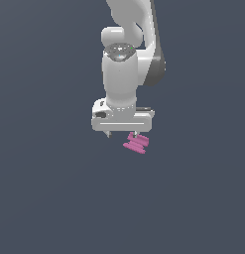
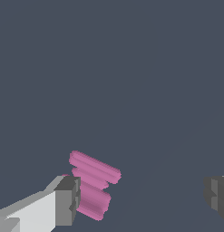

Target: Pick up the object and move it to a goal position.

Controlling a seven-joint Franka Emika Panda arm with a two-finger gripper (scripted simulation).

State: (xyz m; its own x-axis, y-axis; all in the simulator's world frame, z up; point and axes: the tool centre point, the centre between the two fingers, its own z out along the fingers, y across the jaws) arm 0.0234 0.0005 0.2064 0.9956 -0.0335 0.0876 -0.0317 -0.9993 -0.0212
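The object [image 1: 136, 144] is a small magenta-pink ridged piece lying on the dark grey floor. My white gripper [image 1: 121, 134] hangs just above it, fingers pointing down and spread wide. The object sits under the finger on the exterior view's right, not centred between the two. In the wrist view the object [image 2: 93, 183] lies right beside one grey fingertip [image 2: 68, 199], partly behind it, while the other fingertip [image 2: 217, 197] is far from it. Nothing is held.
A plain dark grey floor [image 1: 54, 198] surrounds the object on all sides. No goal marker shows in either view.
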